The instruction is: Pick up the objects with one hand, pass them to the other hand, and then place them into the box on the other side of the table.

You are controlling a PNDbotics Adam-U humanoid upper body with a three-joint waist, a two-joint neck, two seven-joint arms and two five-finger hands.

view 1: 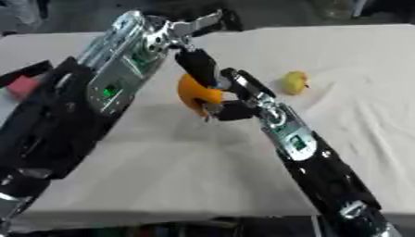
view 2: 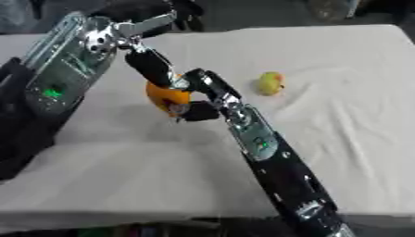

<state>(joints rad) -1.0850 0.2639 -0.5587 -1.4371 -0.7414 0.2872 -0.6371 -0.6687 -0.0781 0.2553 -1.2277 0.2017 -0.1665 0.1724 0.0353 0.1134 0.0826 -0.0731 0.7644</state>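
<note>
Fingers [view 1: 212, 111] of the right hand [view 1: 231, 104] curled around an orange fruit [view 1: 194, 92], held up off the desk [view 1: 348, 60] near the middle of the view. Dark fingers [view 1: 198, 67] of the left hand [view 1: 194, 65] coming down against the top and far side of the same fruit, touching it; whether closed round it or merely resting there, impossible to tell. Both hands meeting on one object in mid-air: by the look of it, the hand-over step of the task, with the fruit kept raised so the receiving hand can get around it without the cloth in the way. Which hand gives and which takes, not readable from here.

Further out, a yellow-green fruit [view 1: 295, 82] lying alone on the white cloth, well apart to the right, presumably waiting its turn. At the far left edge, a dark box [view 1: 24, 74] with a pinkish-red item [view 1: 22, 87] inside, likely the target on that side. Left forearm [view 1: 122, 65], silver and black, slanting in from the left; right forearm [view 1: 316, 162] rising from the lower right corner.
</note>
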